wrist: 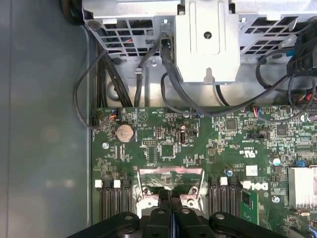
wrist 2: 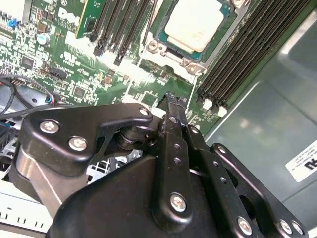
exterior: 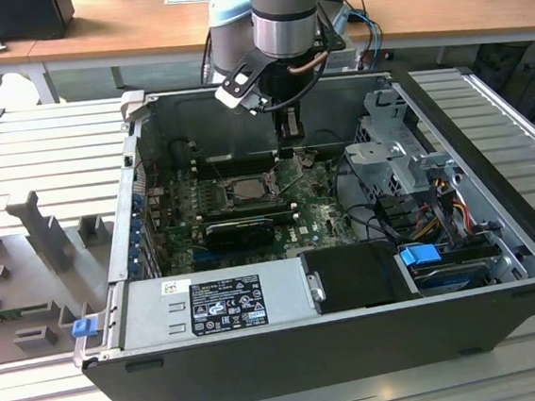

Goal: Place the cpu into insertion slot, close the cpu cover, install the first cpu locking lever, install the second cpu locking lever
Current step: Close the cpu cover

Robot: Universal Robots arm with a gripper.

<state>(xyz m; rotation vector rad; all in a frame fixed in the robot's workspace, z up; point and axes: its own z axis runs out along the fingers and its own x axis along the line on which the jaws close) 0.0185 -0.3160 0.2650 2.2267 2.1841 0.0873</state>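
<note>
While the black gripper [exterior: 286, 149] hangs inside the open dark metal computer case [exterior: 358, 353], its two fingers [wrist 2: 173, 139] are pressed together with nothing between them. Just beyond the fingertips lies the small pale silver square cpu [wrist 2: 195, 25] — seated in the silver-rimmed square insertion slot [wrist 2: 151, 46]. The thin silver-grey cpu cover [wrist: 171, 171] sits right at the fingertips — raised or flat, I cannot tell. Well away from the gripper, a white printed label [exterior: 225, 301] marks the grey power supply [exterior: 284, 273].

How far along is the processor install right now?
Done: the chip sits in its socket. In hand: nothing that I can see; the gripper is shut, hovering beside the socket. Left: the cover looks raised, so closing and locking it remain.
</note>
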